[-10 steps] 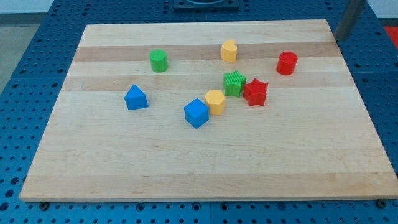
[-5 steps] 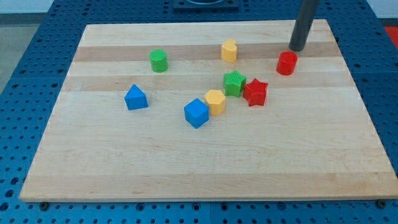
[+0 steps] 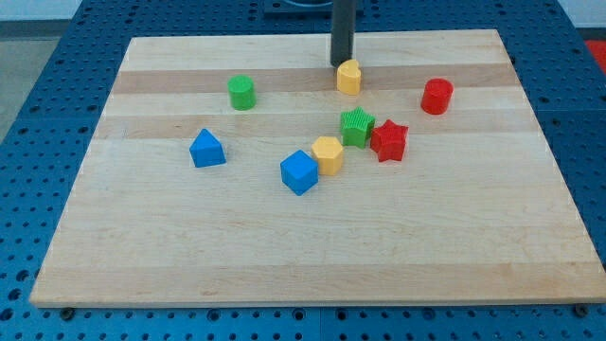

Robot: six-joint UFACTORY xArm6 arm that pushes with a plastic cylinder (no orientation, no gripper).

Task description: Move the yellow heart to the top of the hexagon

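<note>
The yellow heart [image 3: 349, 77] stands near the view's top centre of the wooden board [image 3: 189, 246]. The yellow hexagon [image 3: 328, 153] sits lower, near the middle, touching a blue cube [image 3: 299, 171] on its left. My tip [image 3: 340, 64] is just above and slightly left of the yellow heart, at or very near its top edge. The dark rod rises out of the view's top.
A green star-like block [image 3: 357, 127] and a red star [image 3: 388, 140] sit between the heart and the hexagon's right. A green cylinder [image 3: 241, 92] is at upper left, a red cylinder [image 3: 436, 96] at upper right, a blue block [image 3: 206, 148] at left.
The rod has swept left along the board's top, from the upper right corner past the red cylinder to just above the yellow heart. No block has moved.
</note>
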